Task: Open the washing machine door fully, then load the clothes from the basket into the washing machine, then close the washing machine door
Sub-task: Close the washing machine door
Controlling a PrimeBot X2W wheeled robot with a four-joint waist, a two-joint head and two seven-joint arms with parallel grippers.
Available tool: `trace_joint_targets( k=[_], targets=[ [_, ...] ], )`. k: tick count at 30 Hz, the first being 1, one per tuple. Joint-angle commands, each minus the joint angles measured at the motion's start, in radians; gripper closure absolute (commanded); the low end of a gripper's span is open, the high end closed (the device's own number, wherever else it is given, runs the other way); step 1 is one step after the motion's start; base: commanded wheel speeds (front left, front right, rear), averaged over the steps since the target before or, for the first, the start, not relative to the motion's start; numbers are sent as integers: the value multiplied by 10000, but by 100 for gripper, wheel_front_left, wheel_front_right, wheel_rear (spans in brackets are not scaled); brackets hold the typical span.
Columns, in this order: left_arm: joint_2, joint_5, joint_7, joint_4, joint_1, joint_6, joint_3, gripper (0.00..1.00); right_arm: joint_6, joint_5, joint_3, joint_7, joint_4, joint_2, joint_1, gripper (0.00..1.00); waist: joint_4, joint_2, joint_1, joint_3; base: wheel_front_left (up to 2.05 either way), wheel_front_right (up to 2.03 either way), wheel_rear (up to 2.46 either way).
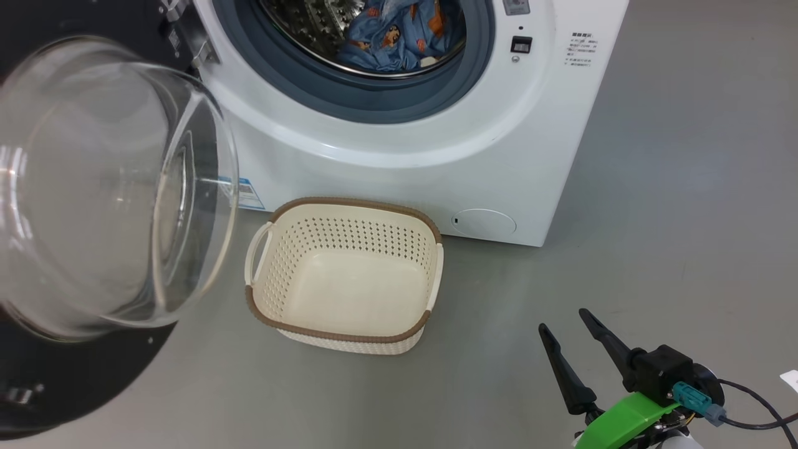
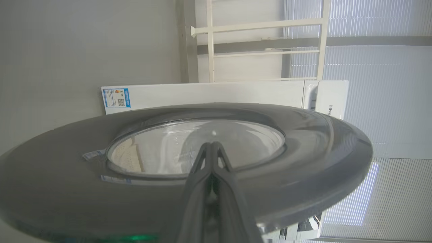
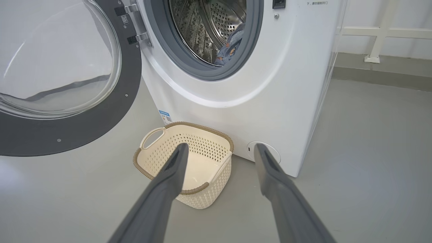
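I've got the washing machine door (image 1: 106,187) standing wide open on my left, the clothes (image 1: 399,31) bunched in the steel drum of the washing machine (image 1: 386,181), and the basket (image 1: 349,202) bare on the floor just in front. My left hand (image 2: 212,145) is clenched on nothing, tips aimed at the bulging glass. My right hand (image 1: 562,319) hangs released, low right. My worry now is the push. Pinched tips could skid off that glossy black ring, and soft blue fabric near the grey gasket could get trapped. The perforated cream basket looks light and easily knocked.
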Motion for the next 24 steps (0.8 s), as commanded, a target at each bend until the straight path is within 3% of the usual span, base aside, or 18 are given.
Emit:
trace_joint_targets(
  k=[1,10,24],
  targets=[
    [210,-288,528,-657,96,141,38,100,27,99,251,-59,-170,71,-6,0,-25,0,0,-40,0,0,0],
    [-671,-1074,1882,-2575,1112,823,-253,100,27,154,208,-59,-177,192,40,0,-257,0,0,-159,0,0,0],
    [-2164,-1883,3051,-4903,1571,1133,-1399,100,27,191,177,-59,-200,319,28,0,-793,0,0,-65,0,0,0]
  ],
)
